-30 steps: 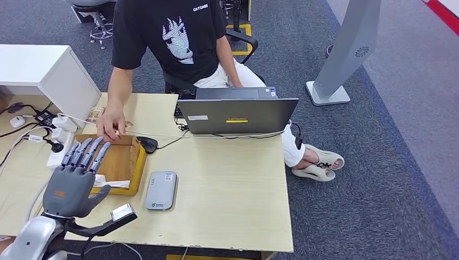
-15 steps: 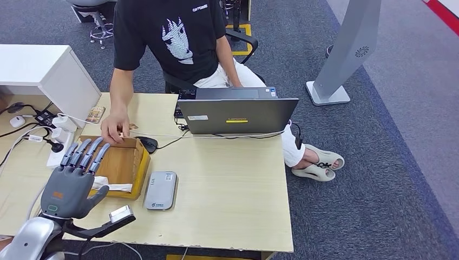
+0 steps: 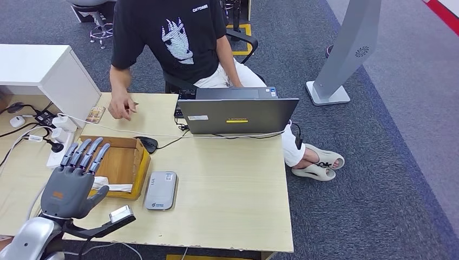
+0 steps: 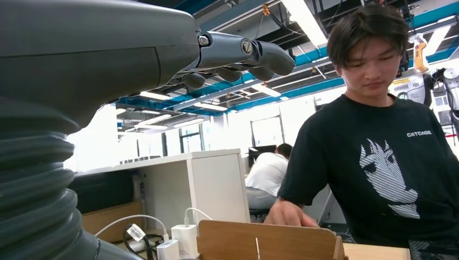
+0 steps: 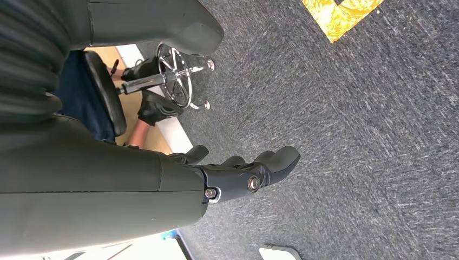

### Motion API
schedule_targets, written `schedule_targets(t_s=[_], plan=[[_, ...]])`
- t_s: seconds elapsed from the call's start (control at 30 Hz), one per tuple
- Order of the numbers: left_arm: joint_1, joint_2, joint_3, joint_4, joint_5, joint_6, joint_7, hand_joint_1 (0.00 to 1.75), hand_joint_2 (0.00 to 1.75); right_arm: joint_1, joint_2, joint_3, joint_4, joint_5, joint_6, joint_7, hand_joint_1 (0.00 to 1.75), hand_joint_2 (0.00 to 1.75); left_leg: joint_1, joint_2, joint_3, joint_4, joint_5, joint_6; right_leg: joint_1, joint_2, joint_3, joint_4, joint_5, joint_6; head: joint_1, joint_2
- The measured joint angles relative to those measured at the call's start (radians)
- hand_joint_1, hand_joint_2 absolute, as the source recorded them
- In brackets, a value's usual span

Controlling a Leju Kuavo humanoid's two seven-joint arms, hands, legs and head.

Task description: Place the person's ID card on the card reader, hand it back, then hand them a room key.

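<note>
Card reader [image 3: 161, 190] bare; left hand [image 3: 69, 184] spread

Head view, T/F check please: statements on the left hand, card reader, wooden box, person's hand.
1. The robot's left hand holds a card. False: it holds nothing, fingers spread.
2. The flat grey card reader has nothing on it. True.
3. The person's hand is inside the open wooden box. False: it is over the table beyond the box.
4. The grey laptop is closed. False: it stands open.
5. The card reader lies beside the box. True.
</note>
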Motion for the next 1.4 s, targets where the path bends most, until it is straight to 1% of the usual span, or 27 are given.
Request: schedule_targets(t_s=[0.37, 0.43, 0.47, 0.5, 0.53, 0.57, 0.6, 0.63, 0.7, 0.87, 1.1, 1.23, 1.4], plan=[[0.0, 0.0, 0.0, 0.0, 0.0, 0.0, 0.0, 0.0, 1.75, 0.0, 0.0, 0.0, 0.0, 0.0, 0.0, 0.0, 0.0, 1.75, 0.0, 0.0, 0.0, 0.0, 0.0, 0.0, 0.0, 0.0, 0.0, 0.0, 0.0, 0.0, 0.0, 0.0], [0.001, 0.005, 0.0, 0.0, 0.035, -0.031, 0.001, 0.0, 1.75, 0.0, 0.0, 0.0, 0.0, -0.002, 0.0, 0.001, 0.0, 1.75, 0.0, 0.0, 0.0, 0.0, 0.0, 0.0, 0.0, 0.0, 0.0, 0.0, 0.0, 0.0, 0.0, 0.0], [0.005, 0.02, -0.001, -0.001, 0.091, -0.081, 0.0, 0.0, 1.75, 0.0, 0.0, 0.0, 0.0, -0.004, -0.001, 0.001, 0.0, 1.75, 0.0, 0.0, 0.0, 0.0, 0.0, 0.0, 0.0, 0.0, 0.0, 0.0, 0.0, 0.0, 0.0, 0.0], [0.015, 0.048, -0.001, -0.003, 0.177, -0.152, -0.005, 0.0, 1.75, 0.0, 0.0, -0.001, 0.0, -0.005, -0.001, 0.002, 0.0, 1.75, 0.001, 0.001, 0.0, 0.0, 0.0, -0.001, 0.001, 0.001, 0.0, 0.0, 0.0, 0.0, 0.001, 0.0], [0.031, 0.088, 0.001, -0.005, 0.28, -0.227, -0.016, 0.0, 1.75, 0.0, 0.0, -0.001, 0.0, -0.007, -0.002, 0.003, 0.0, 1.75, 0.001, 0.002, 0.001, 0.0, -0.001, -0.001, 0.001, 0.002, 0.0, 0.0, 0.0, -0.001, 0.0, 0.0], [0.05, 0.132, 0.006, -0.008, 0.368, -0.282, -0.031, 0.0, 1.75, 0.001, 0.0, -0.002, 0.0, -0.008, -0.002, 0.004, 0.0, 1.75, 0.002, 0.004, 0.001, 0.0, -0.001, -0.002, 0.001, 0.003, -0.001, 0.0, 0.0, -0.001, -0.001, 0.0], [0.067, 0.169, 0.012, -0.009, 0.428, -0.313, -0.046, 0.0, 1.75, 0.002, 0.0, -0.002, 0.0, -0.008, -0.003, 0.004, 0.0, 1.75, 0.002, 0.004, 0.001, 0.0, -0.001, -0.002, 0.002, 0.004, -0.001, 0.0, 0.0, -0.002, -0.002, 0.0], [0.08, 0.198, 0.019, -0.01, 0.457, -0.322, -0.055, 0.0, 1.75, 0.003, 0.0, -0.003, 0.0, -0.008, -0.003, 0.005, 0.0, 1.75, 0.002, 0.004, 0.0, -0.001, -0.001, -0.002, 0.002, 0.003, -0.002, 0.0, 0.0, -0.002, -0.004, 0.0], [0.092, 0.233, 0.026, -0.013, 0.46, -0.321, -0.059, 0.0, 1.75, 0.002, 0.0, -0.004, 0.0, -0.008, -0.004, 0.007, 0.0, 1.75, 0.002, 0.002, 0.0, -0.001, 0.0, -0.003, 0.002, 0.001, -0.002, 0.0, 0.0, -0.002, -0.004, 0.0], [0.101, 0.281, 0.027, -0.021, 0.459, -0.333, -0.053, 0.0, 1.75, 0.001, 0.0, -0.007, 0.0, -0.007, -0.004, 0.008, 0.0, 1.75, 0.002, 0.001, -0.001, -0.001, 0.0, -0.003, 0.002, 0.001, -0.001, 0.0, 0.0, -0.002, -0.003, 0.0], [0.108, 0.306, 0.027, -0.025, 0.447, -0.329, -0.04, 0.0, 1.75, 0.001, 0.0, -0.01, 0.0, -0.004, -0.007, 0.011, 0.0, 1.75, 0.002, 0.001, 0.0, -0.001, 0.0, -0.003, 0.002, 0.001, -0.001, 0.0, 0.0, -0.002, -0.003, 0.0], [0.105, 0.298, 0.025, -0.023, 0.387, -0.306, -0.009, 0.0, 1.75, 0.001, 0.0, -0.011, 0.0, -0.002, -0.009, 0.012, 0.0, 1.75, 0.002, 0.001, 0.0, -0.001, 0.0, -0.003, 0.002, 0.001, -0.001, 0.0, 0.0, -0.002, -0.003, 0.0], [0.104, 0.287, 0.023, -0.016, 0.363, -0.296, 0.001, 0.0, 1.75, 0.001, 0.0, -0.011, 0.0, -0.001, -0.009, 0.014, 0.0, 1.75, 0.002, 0.001, 0.0, -0.001, 0.0, -0.003, 0.002, 0.001, -0.001, 0.0, 0.0, -0.002, -0.003, 0.0]])
